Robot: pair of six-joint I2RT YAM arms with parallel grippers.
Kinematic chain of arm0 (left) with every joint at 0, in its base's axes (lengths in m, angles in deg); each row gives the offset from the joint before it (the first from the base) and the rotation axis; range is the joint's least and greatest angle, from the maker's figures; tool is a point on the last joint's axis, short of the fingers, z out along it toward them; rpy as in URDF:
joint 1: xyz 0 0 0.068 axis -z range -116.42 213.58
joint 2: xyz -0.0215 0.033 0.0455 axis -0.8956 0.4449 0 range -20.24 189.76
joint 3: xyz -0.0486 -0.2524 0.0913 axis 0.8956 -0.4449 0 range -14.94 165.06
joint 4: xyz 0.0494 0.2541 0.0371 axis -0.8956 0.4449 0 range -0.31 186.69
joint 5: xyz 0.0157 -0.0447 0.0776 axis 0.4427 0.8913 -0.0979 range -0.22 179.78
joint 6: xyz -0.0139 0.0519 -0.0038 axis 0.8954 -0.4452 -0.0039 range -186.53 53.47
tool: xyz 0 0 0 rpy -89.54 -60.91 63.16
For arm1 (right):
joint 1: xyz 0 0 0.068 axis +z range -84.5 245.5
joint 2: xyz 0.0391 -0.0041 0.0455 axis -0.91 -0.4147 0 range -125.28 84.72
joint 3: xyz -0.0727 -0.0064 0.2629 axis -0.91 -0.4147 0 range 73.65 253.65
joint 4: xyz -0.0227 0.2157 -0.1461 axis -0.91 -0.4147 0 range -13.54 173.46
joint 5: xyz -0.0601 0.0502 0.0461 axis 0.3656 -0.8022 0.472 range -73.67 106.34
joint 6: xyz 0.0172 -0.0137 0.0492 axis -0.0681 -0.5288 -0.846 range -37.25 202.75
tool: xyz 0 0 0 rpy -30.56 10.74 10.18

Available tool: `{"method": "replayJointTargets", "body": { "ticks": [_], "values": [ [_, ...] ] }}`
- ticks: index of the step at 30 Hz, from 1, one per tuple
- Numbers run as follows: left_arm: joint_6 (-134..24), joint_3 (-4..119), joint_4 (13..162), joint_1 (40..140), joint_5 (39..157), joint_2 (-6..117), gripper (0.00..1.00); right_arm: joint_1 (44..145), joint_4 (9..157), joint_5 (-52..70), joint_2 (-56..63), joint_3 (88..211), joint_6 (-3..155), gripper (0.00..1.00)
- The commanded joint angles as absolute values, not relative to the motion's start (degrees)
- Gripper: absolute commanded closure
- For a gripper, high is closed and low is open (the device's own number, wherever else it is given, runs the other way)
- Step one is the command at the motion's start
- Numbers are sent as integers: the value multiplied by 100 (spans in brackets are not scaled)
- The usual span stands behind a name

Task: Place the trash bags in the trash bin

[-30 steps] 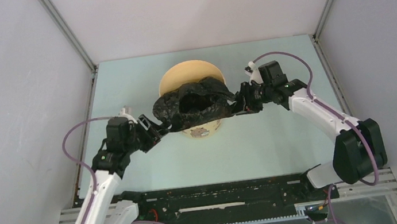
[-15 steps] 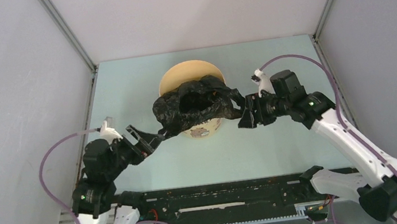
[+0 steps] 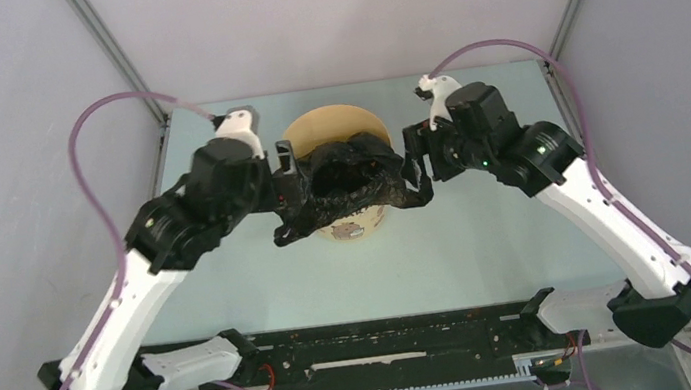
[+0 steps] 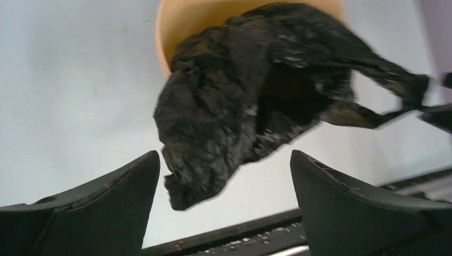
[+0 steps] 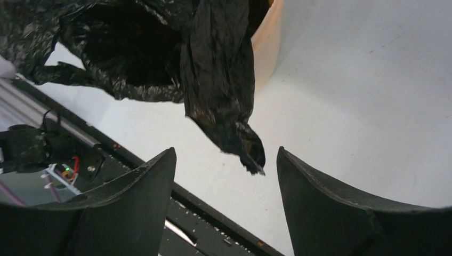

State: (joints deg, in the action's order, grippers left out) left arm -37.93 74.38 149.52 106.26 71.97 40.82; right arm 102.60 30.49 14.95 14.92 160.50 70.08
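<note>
The pale yellow trash bin (image 3: 312, 127) stands mid-table. The crinkled black trash bag (image 3: 340, 184) lies draped over its mouth and front rim, with its mouth open upward. My left gripper (image 3: 285, 178) is open at the bag's left edge. In the left wrist view the bag (image 4: 240, 96) hangs ahead of the spread fingers (image 4: 128, 186), unclamped, with the bin (image 4: 176, 21) behind it. My right gripper (image 3: 415, 164) is open at the bag's right edge. In the right wrist view a bag flap (image 5: 218, 80) dangles just ahead of the wide gap between the jaws, beside the bin wall (image 5: 266, 48).
A black rail (image 3: 390, 335) runs along the table's near edge behind the arm bases. Metal frame posts (image 3: 116, 54) and grey walls close in the pale table (image 3: 487, 227) on the left, right and back. Purple cables (image 3: 96, 127) loop above both arms.
Both arms pulled back from the bag, then rose and came in again to the bin's sides. The left arm swung up and forward the most. The bag stayed draped over the bin.
</note>
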Motion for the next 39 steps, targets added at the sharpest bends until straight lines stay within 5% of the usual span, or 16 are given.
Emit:
{"method": "replayJointTargets", "body": {
  "ticks": [1, 7, 12, 22, 32, 36, 39],
  "values": [
    [-4124, 7664, 15412, 10787, 5785, 4528, 2, 10521, 3062, 2367, 1146, 16547, 7248, 28],
    [-4307, 7330, 15219, 10814, 6088, 4778, 0, 10575, 3427, 2408, 928, 16515, 7230, 38],
    [-4337, 7161, 15264, 10795, 5816, 4795, 3, 10567, 3657, 2383, 714, 16549, 7288, 56],
    [-4567, 7264, 15233, 9873, 6193, 4944, 39, 10201, 3848, 2448, 132, 16861, 7317, 98],
    [-4881, 7190, 14559, 9225, 6882, 5334, 67, 9751, 4032, 2237, -760, 17454, 7197, 100],
    [-4914, 7259, 14305, 8974, 7188, 5568, 89, 9661, 4071, 2202, -1093, 17736, 7211, 100],
    [-5005, 7381, 14238, 8828, 7205, 5744, 96, 9584, 4017, 2147, -1365, 18071, 7207, 100]
  ]
}}
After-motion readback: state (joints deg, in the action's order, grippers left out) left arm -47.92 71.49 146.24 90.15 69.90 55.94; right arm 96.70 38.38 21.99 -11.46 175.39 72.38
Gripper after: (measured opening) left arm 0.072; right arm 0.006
